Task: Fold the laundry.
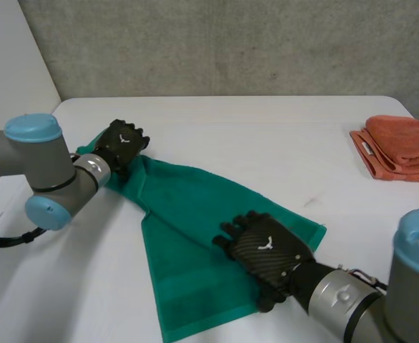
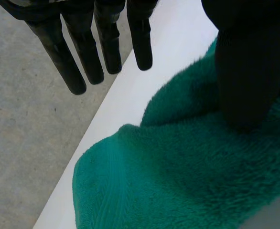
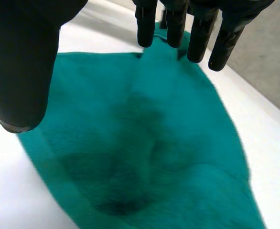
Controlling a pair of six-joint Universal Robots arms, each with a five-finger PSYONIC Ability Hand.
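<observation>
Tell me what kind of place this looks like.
Likely a robotics lab, not a home: bare concrete wall, plain white table, and robot arms at a green towel, a folded orange towel set aside.

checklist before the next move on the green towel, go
1. Green towel lying flat: not ok, it is gathered at its far corner.
2. Left hand at that corner: ok.
3. Left hand gripping: not ok, fingers straight.
4. Right hand over the towel's near part: ok, open; contact cannot tell.
5. Far corner on the table: ok, but close to the edge.
6. Orange towel out of the way: ok, folded, apart.
</observation>
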